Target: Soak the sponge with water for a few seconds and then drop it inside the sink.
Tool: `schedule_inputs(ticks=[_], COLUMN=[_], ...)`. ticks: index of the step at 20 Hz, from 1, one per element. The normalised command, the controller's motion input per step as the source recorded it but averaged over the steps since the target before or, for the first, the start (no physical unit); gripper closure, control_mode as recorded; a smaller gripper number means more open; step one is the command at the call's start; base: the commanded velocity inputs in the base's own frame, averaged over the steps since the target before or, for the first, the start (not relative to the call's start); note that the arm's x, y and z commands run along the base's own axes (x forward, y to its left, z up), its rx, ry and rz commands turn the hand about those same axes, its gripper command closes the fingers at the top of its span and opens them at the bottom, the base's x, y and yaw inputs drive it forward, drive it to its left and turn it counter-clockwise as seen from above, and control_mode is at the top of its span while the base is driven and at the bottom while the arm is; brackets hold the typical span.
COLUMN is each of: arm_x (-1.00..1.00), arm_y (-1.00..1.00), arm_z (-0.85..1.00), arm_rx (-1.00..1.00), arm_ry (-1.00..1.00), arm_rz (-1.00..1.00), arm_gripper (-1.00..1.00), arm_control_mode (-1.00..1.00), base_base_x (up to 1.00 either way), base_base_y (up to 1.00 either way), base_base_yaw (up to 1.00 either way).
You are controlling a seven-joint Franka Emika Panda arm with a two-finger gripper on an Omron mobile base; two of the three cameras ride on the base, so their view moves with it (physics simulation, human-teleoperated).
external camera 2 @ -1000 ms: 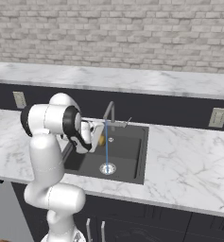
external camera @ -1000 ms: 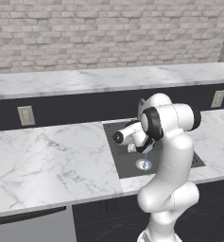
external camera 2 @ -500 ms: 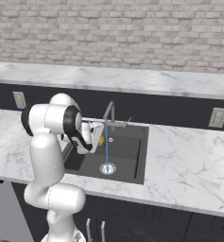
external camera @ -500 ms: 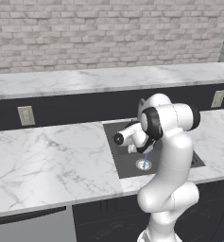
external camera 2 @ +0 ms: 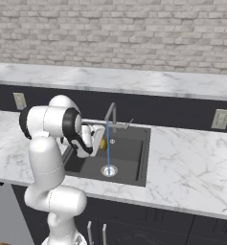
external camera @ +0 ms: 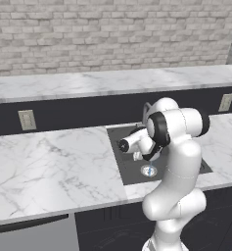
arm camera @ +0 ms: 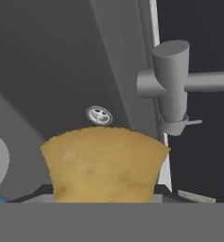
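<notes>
Slight shift since the earlier frames: arm and sponge a little lower and nearer the front of the sink, stream unchanged across the last second. Left base view: gripper (external camera: 139, 156) hidden behind the wrist, held low over the sink (external camera: 132, 171), above the dark basin floor and near the round silver drain (external camera: 148, 170); jaw state cannot be told from here. Marble counter (external camera: 49, 162) to the left of the basin, wall outlet (external camera: 26, 119) on the dark backsplash. Right base view: sponge (external camera 2: 102, 143) visible as a small yellow patch at the end of the hand, just beside the water (external camera 2: 107, 146), which falls as a thin blue line from the faucet (external camera 2: 111, 115) down to the drain; contact between sponge and stream cannot be confirmed at this size. Hand view: sponge (arm camera: 104, 165) clamped between the jaws, bulging above them, suspended above the basin floor and not resting on it; faucet base (arm camera: 171, 82) upper right; a small round fitting (arm camera: 99, 115) on the basin wall beyond the sponge.
</notes>
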Motion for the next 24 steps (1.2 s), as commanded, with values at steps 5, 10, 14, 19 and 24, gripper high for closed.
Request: schedule_inputs(ticks=[5,10,14,19,24], arm_x=[0.0,0.0,0.0,0.0,0.0], arm_y=[-0.04,-0.05,-0.02,0.0,0.18], arm_z=[0.0,0.0,0.0,0.0,0.0], arm_rx=[0.0,0.0,0.0,0.0,0.0], arm_ry=[0.0,0.0,0.0,0.0,0.0], arm_rz=[0.01,0.01,0.0,0.0,0.02], arm_gripper=[1.0,1.0,1.0,1.0,1.0], arm_control_mode=[-1.0,-1.0,-1.0,-1.0,-1.0], base_base_x=[0.0,0.0,0.0,0.0,0.0], base_base_y=[0.0,0.0,0.0,0.0,0.0], base_base_yaw=[0.0,0.0,0.0,0.0,0.0])
